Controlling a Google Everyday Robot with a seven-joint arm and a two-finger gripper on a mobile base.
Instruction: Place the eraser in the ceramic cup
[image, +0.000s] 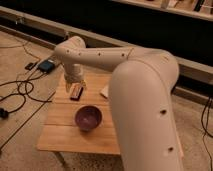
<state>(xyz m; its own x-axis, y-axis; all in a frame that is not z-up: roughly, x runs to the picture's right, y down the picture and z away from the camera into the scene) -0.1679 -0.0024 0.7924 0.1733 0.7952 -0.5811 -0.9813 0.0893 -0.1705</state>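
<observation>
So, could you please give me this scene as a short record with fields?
table: light wood
dark block: probably the eraser; lies flat on the table's far left part
pincer: directly over the dark block; contact unclear
purple bowl: upright, nearer the camera, apart from the block
pale object: right of the block, partly hidden by the arm; flat and box-shaped
cables: on the floor, left of the table

My arm (145, 95) blocks the table's (60, 135) right side; a white thing (105, 91) peeks half out. Gripper (76, 86) at the far left. Is it touching that dark block (76, 93)? I can't tell.
</observation>
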